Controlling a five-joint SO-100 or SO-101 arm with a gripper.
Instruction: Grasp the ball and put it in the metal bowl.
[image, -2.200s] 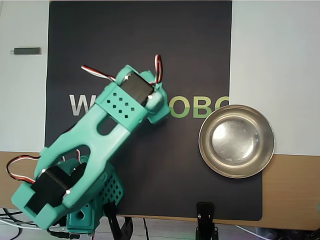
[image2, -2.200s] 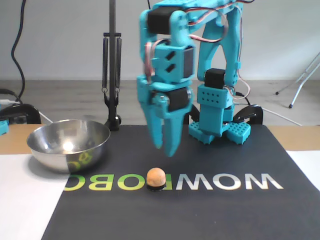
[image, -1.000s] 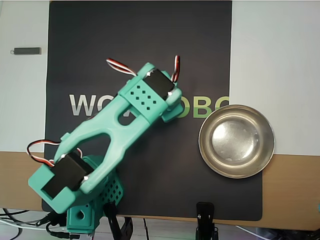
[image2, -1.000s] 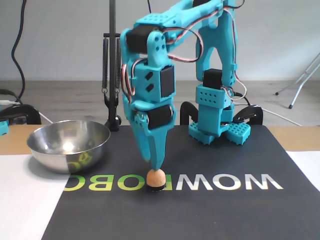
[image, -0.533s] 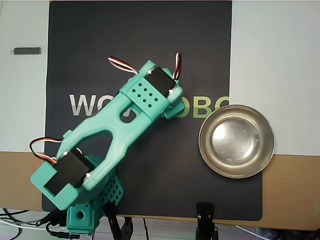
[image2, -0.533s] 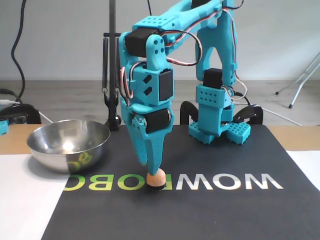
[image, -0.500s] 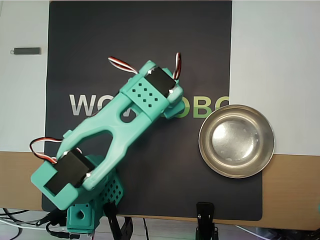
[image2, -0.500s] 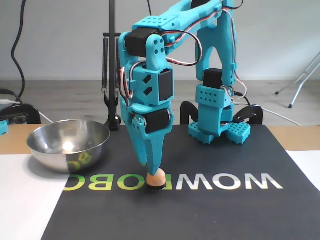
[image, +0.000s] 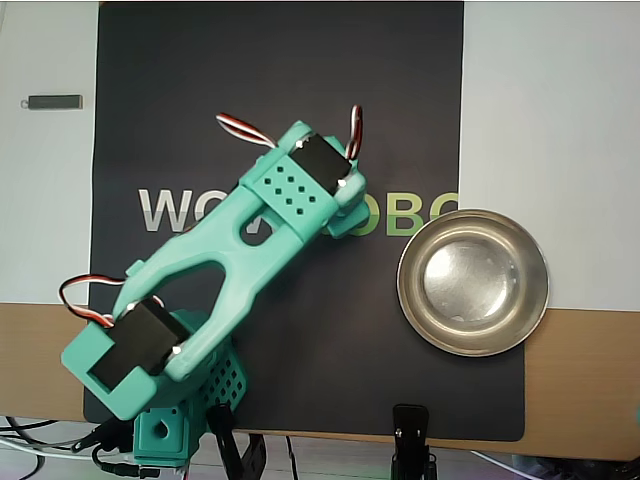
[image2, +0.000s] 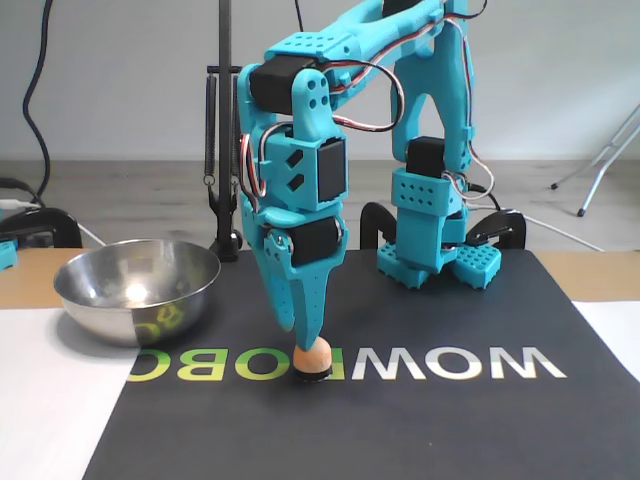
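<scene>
One ball, grasp step

One small peach-orange ball (image2: 314, 357) sits on the black printed mat (image2: 420, 420), well right of the shiny steel bowl (image2: 137, 288) in the fixed view. Teal gripper (image2: 305, 338) tips touch the ball's top; the jaw is part open. Next: close, lift, carry to bowl.

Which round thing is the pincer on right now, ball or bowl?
The ball: small, peach-orange, on the black mat directly under the pincer. The metal bowl sits apart, empty.
</scene>
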